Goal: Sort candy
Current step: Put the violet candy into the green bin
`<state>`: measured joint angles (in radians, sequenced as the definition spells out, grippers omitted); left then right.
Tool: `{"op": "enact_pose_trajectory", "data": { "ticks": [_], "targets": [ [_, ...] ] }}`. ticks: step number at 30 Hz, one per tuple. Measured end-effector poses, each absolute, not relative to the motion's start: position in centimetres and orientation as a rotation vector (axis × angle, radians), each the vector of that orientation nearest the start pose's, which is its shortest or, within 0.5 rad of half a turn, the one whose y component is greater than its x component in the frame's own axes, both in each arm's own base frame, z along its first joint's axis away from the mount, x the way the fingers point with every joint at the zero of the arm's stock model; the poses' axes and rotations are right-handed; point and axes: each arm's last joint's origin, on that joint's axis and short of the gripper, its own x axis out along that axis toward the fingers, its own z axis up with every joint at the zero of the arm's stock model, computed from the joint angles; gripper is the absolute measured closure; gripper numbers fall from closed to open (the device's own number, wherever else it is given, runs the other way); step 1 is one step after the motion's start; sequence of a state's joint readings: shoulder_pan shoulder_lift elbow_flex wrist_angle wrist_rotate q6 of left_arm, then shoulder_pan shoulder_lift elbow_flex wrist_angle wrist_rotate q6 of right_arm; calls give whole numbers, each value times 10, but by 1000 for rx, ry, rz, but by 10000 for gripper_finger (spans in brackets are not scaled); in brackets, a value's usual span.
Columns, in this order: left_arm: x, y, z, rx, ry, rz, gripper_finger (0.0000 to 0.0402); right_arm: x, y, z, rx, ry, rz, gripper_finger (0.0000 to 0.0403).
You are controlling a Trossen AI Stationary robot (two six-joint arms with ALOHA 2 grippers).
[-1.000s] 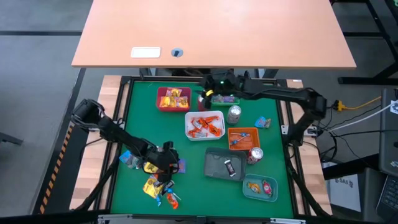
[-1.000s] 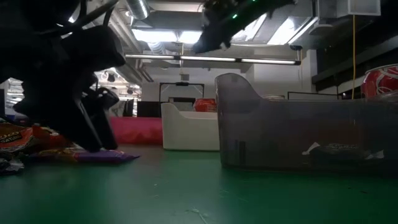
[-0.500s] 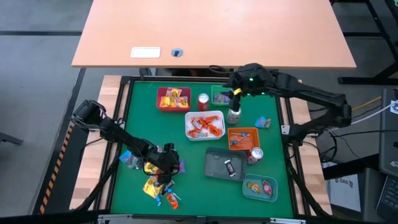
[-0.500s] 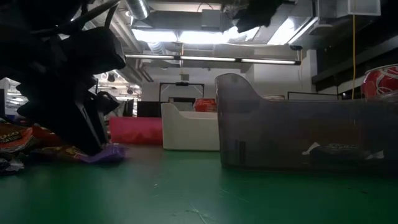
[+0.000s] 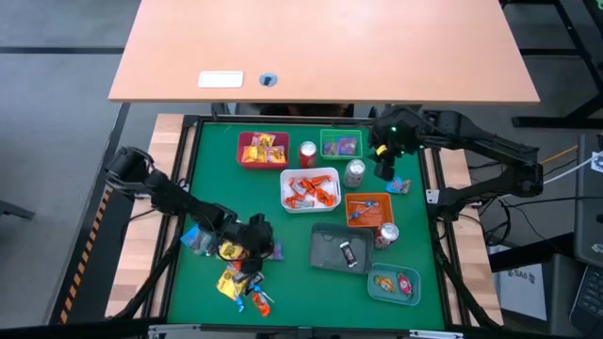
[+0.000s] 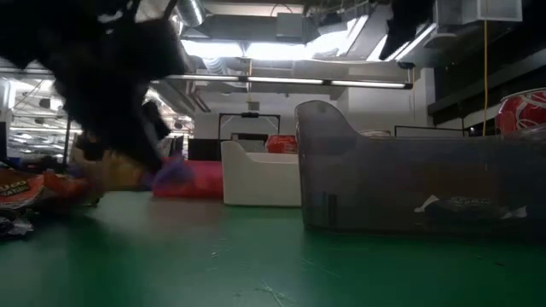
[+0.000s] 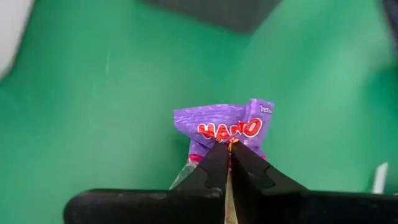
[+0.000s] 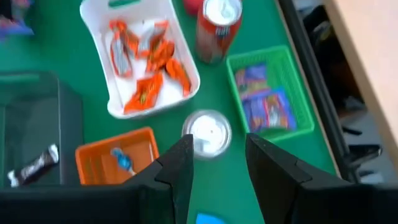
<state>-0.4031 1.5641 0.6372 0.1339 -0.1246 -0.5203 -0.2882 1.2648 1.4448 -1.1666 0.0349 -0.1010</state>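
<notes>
Our left gripper [image 7: 227, 163] is pinched tight on a purple crinkly candy wrapper [image 7: 225, 129], just above the green worktop [image 7: 93, 118] beside the loose pile. Next we carry it to the green mesh tray [image 8: 292, 93] of purple sweets. Our right gripper [image 8: 217, 163] hangs part-open, empty.

A purple wrapped candy [image 7: 227, 127] with red lettering is hanging pinched in the left claw [image 7: 229, 149], lifted off the green tabletop [image 5: 292, 245] at the near left. More candy [image 5: 236, 282], yellow, orange and blue, is lying heaped just beside it, and other sweets are sitting sorted farther right
</notes>
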Motion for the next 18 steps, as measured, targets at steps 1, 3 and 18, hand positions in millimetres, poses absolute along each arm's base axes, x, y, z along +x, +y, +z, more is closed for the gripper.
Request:
{"op": "enact_pose_trajectory", "data": {
  "ticks": [1, 3, 18],
  "targets": [
    [262, -105, 144, -295, 795, -64, 401, 213, -64, 377, 40, 1010, -247, 260],
    [268, -102, 156, -323, 753, -78, 401, 212, -64, 376, 54, 1031, -252, 260],
    [314, -54, 220, -104, 513, -93, 401, 189, -58, 385, 70, 1023, -292, 260]
  ]
}}
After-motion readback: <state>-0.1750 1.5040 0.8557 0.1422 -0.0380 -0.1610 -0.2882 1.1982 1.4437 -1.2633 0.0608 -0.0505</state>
